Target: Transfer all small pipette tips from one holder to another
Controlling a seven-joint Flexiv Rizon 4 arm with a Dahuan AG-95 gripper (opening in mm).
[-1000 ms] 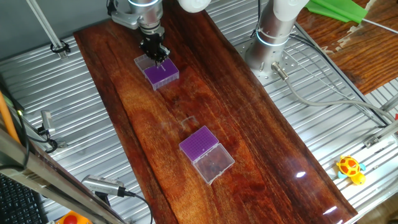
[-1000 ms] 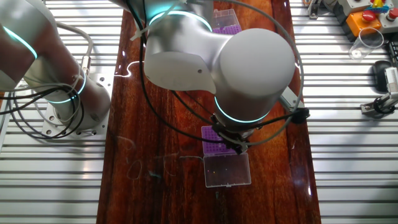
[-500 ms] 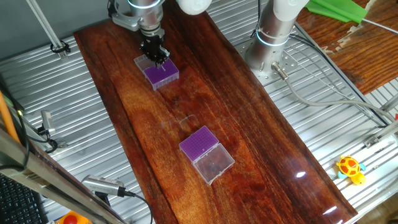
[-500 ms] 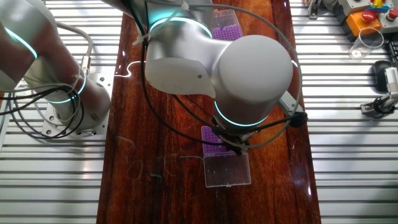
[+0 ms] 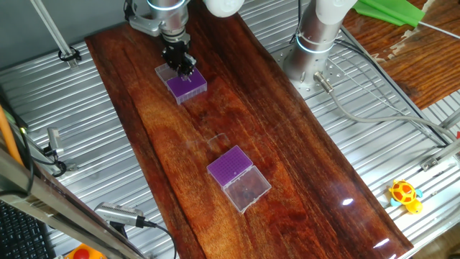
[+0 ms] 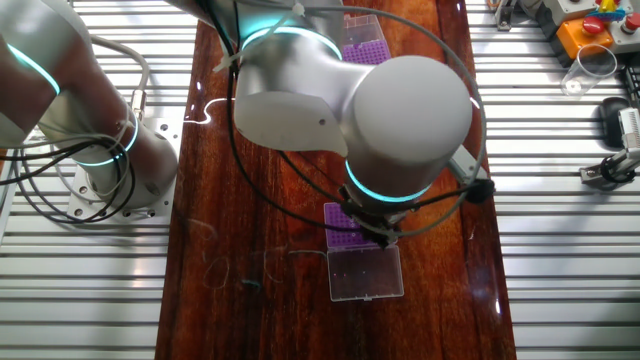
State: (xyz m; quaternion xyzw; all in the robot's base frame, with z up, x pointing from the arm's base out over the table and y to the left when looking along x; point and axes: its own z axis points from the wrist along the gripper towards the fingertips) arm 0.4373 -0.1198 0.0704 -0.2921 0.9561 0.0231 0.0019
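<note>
Looking down on the dark wooden board [image 5: 280, 144], we count two tip holders, each a purple insert with a clear hinged lid lying open beside it. The far holder [image 5: 188, 85] sits right under the arm, and the gripper [image 5: 182, 69] hangs directly over its purple insert, fingertips down at the edge nearest the lid. We cannot tell how far apart those fingers stand: in one fixed view they read as a single dark clump, and in the other fixed view the big white wrist joint [image 6: 405, 110] covers them almost entirely, leaving much of the same holder's insert and its whole clear lid [image 6: 365, 272] showing below. The small pipette tips [image 5: 189, 80] show only as a faint pale fleck or two on that insert, too tiny for us to count. The second holder [image 5: 231, 166] lies well apart from the first, nearer the middle of the board, its insert a plain purple square and its lid [image 5: 248, 191] open toward us; from the other side we catch it again [image 6: 363, 33] at the top, partly hidden behind the arm. One arm base [image 5: 313, 43] stands on the ribbed metal table [image 5: 93, 144] beside the board, and one yellow toy [image 5: 405, 195] sits off at the table's edge.
</note>
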